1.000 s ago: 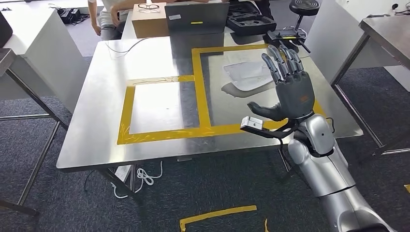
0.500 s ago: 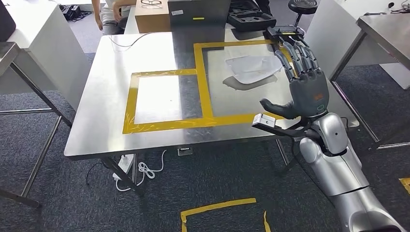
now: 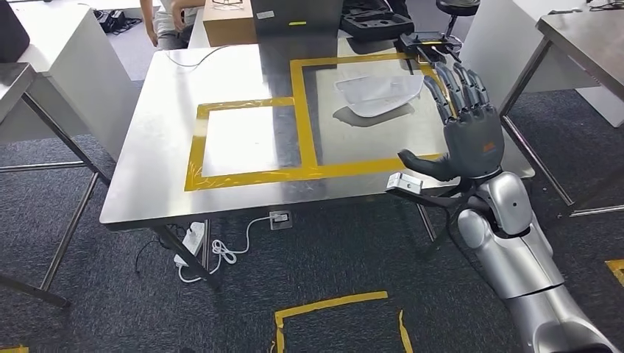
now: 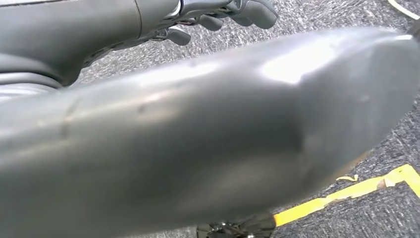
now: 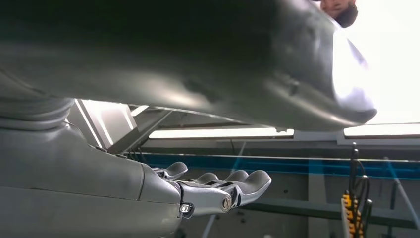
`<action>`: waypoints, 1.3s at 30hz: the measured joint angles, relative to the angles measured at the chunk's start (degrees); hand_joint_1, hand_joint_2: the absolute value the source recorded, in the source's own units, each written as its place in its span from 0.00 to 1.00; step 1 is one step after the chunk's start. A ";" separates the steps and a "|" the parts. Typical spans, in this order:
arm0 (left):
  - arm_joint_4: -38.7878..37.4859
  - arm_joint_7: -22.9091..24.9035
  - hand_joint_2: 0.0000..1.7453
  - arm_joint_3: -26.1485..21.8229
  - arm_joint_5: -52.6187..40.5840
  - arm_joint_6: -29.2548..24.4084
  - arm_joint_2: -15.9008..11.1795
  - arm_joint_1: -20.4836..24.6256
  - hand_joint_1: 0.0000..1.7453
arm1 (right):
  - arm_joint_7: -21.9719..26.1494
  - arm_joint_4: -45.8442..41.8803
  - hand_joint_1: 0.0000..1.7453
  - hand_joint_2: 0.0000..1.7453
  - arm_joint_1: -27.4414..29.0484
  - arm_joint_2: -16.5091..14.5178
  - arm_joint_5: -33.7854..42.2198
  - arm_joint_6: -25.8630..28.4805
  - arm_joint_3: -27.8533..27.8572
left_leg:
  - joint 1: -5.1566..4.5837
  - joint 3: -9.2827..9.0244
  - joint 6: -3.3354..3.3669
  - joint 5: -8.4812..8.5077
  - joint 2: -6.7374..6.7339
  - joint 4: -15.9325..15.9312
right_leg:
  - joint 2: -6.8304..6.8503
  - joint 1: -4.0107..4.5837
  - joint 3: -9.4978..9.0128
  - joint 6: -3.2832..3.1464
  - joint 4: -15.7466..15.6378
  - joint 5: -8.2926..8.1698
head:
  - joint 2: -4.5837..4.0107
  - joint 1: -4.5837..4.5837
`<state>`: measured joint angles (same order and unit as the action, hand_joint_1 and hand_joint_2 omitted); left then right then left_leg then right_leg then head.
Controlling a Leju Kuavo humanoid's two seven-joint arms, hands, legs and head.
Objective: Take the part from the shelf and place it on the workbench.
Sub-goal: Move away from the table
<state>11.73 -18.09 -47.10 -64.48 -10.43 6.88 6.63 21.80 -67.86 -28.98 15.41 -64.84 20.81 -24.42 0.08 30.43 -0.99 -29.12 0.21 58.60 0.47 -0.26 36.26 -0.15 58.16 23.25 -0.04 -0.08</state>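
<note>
Since the part [image 3: 379, 95] is seen lying inside the taped square on the workbench [image 3: 147, 169], placement is judged done | right hand [image 3: 463, 132] is raised beside it, fingers spread, nothing held | left hand [image 4: 218, 15]: fingers extended, grasp cannot be told

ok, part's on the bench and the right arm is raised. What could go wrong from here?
1. The raised, open right robot hand hangs over the steel workbench's near edge; swinging down could clip it.
2. The white curved part lies near the far yellow tape line; a nudge pushes it out.
</note>
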 joint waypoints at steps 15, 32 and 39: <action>0.08 0.08 0.00 0.00 -0.35 -0.01 0.08 0.29 0.00 | -0.88 -1.58 0.00 0.00 0.72 2.08 0.27 -1.50 0.14 | 0.21 5.94 0.91 5.33 -0.18 0.57 | -0.49 -0.41 -4.83 1.85 0.91 5.52 | 0.00 -0.38; 0.09 -0.21 0.00 0.00 0.23 0.05 -0.16 0.36 0.00 | 0.23 2.45 0.00 0.00 -4.56 0.23 3.11 -6.43 -0.56 | -0.66 0.40 1.06 -0.27 -0.16 -0.15 | 0.03 0.05 1.57 0.32 0.09 -1.57 | 0.00 -0.09; 0.10 -0.10 0.00 0.00 0.18 0.12 -0.20 0.35 0.00 | 1.78 2.74 0.00 1.00 -4.97 0.01 5.61 -5.12 -0.59 | -0.01 3.05 2.49 3.52 -0.40 -0.77 | -0.32 -0.50 7.03 2.57 14.73 8.03 | 0.00 -0.44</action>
<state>11.84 -18.19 -47.10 -64.30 -10.31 6.68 6.97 23.58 -65.12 -33.96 15.43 -59.23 15.69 -25.01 0.07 33.48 1.49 -25.60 -0.19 57.84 0.15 -0.76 43.28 2.42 72.88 31.29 -0.04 -0.51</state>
